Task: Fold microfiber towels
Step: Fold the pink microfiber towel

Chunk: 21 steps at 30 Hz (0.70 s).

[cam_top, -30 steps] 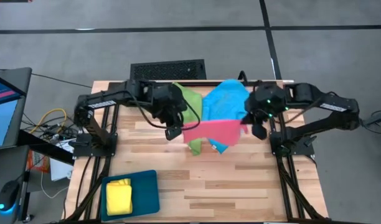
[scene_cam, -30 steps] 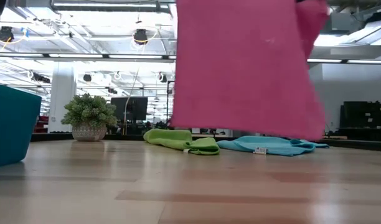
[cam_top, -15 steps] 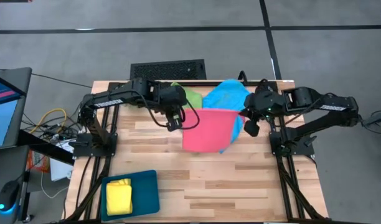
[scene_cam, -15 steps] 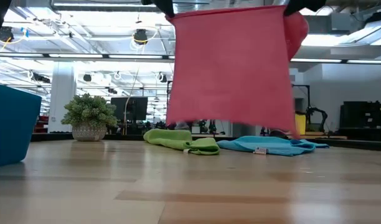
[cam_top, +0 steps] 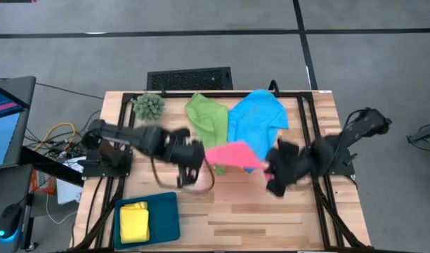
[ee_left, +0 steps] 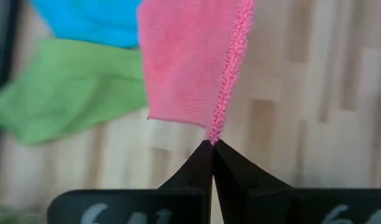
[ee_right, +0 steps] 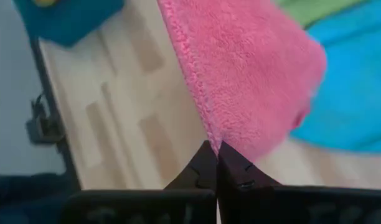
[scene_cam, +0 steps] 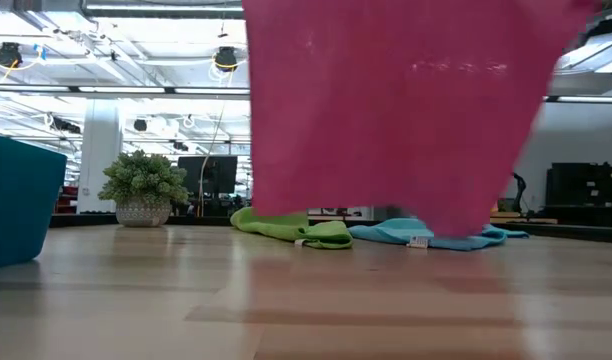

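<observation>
Both end effectors, left (cam_top: pixel 194 160) and right (cam_top: pixel 271 169), came forward, each clamped on one pink towel (cam_top: pixel 232 154) corner; four towels total

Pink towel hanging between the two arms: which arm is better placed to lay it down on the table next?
Neither alone, I would guess. The left gripper and right gripper each pinch a corner of the pink towel, which hangs above the table, so both should probably lower it together.

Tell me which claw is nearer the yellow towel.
Left. The left claw hangs just up and right of the yellow towel in its tray; the right claw is across the table.
</observation>
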Motion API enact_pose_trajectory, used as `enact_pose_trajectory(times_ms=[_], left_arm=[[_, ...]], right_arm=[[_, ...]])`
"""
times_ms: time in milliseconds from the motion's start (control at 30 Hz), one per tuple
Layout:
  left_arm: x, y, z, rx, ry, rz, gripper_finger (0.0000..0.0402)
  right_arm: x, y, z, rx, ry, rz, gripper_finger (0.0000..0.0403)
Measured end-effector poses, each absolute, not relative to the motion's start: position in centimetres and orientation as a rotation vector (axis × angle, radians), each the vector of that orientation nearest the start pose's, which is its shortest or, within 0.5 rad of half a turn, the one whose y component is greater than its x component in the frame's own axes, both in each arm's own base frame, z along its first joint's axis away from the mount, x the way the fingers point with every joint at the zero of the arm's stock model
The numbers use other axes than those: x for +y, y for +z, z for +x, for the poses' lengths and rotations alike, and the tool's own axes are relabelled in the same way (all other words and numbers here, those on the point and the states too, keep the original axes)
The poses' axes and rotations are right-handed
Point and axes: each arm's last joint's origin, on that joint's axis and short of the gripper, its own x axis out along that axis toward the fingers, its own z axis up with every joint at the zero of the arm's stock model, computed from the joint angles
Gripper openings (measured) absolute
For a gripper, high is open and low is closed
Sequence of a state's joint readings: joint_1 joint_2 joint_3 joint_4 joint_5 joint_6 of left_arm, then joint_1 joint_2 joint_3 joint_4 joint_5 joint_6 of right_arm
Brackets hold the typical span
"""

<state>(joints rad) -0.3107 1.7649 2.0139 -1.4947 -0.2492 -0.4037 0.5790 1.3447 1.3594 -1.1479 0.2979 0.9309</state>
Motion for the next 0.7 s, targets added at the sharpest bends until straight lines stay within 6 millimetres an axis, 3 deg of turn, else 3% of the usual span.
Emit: enact_pose_trajectory(times_ms=[233, 367, 533, 700], left_arm=[[-15.0, 33.8, 30.4, 1.234, 0.125, -0.014, 0.0], [-17.3, 31.0, 29.8, 1.271, 0.07, -0.087, 0.0], [-19.6, 28.1, 29.3, 1.258, -0.002, -0.141, 0.0], [-19.9, 25.8, 29.1, 1.259, 0.014, -0.162, 0.0]], right_arm=[[20.6, 29.0, 23.3, 1.057, -0.152, 0.416, 0.0013], [23.9, 26.5, 24.6, 1.085, -0.068, 0.495, 0.002], [26.3, 24.2, 25.4, 1.106, -0.016, 0.54, 0.0019], [26.3, 23.3, 25.5, 1.136, -0.022, 0.473, 0.0025]])
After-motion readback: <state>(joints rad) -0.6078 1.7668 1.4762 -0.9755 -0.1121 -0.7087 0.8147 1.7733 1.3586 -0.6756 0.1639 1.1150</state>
